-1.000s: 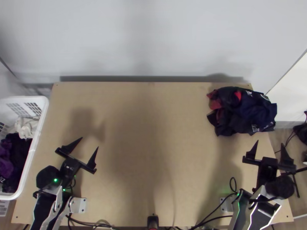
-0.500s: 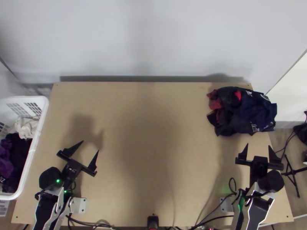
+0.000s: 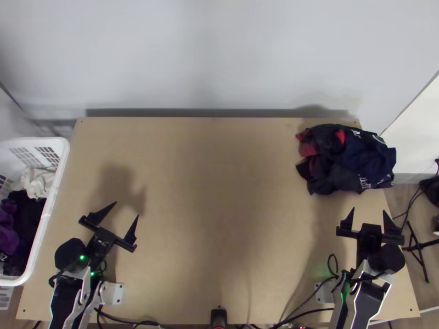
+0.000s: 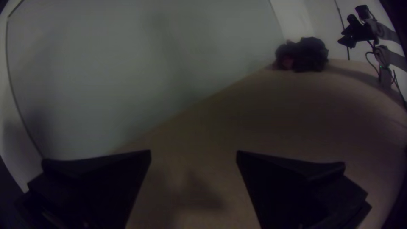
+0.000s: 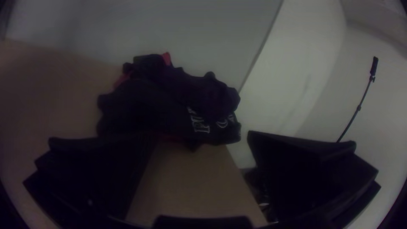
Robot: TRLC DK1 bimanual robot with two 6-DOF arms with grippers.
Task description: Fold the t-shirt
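In the top view, the dark cloth, with red patches and white print, lies bunched at the far right corner of the table, beyond the spread jaws of my right gripper and well apart from the open jaws of my left gripper, which is near the white basket. In the left wrist view, my 2 jaws stand wide apart with nothing between them, the cloth far off across the table. In the right wrist view, my 2 jaws are parted and empty, the bunched cloth lying beyond them.
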